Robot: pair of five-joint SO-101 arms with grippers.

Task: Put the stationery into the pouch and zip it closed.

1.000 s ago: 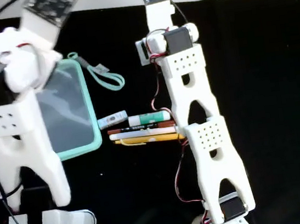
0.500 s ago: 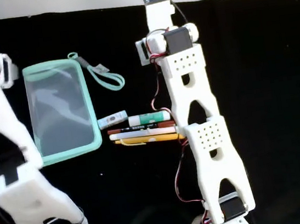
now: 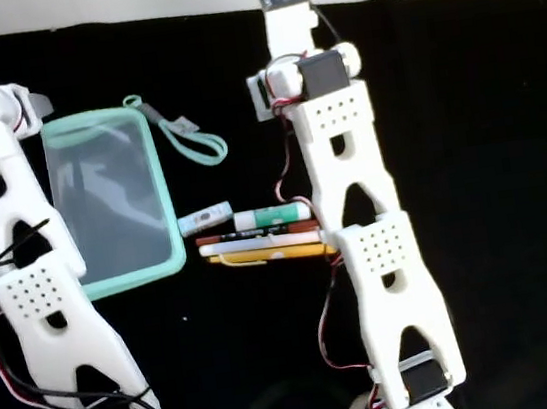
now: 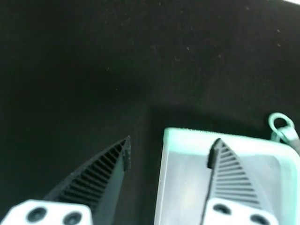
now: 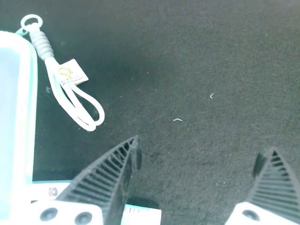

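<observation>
A mint-green pouch (image 3: 112, 201) with a clear face lies flat at the left, its wrist strap (image 3: 189, 140) trailing from the far corner. Beside its near right corner lie a small white tube (image 3: 205, 217), a green-and-white marker (image 3: 273, 215), a brown pencil (image 3: 257, 233), a white pen (image 3: 254, 244) and a yellow pen (image 3: 265, 256). My left gripper (image 4: 168, 152) is open and hovers over a far corner of the pouch (image 4: 183, 183), one finger on each side of its edge. My right gripper (image 5: 199, 154) is open wide above bare cloth, near the strap (image 5: 75, 101).
Black cloth (image 3: 493, 186) covers the table, with free room to the right. The right arm (image 3: 369, 242) stretches over the right ends of the pens. The left arm (image 3: 26, 277) runs along the pouch's left edge. The zipper ring (image 4: 280, 123) sits at the pouch's corner.
The left arm has swung off the pouch to the left and stretched out along its left edge, uncovering the pouch. The right arm and the stationery have not moved.
</observation>
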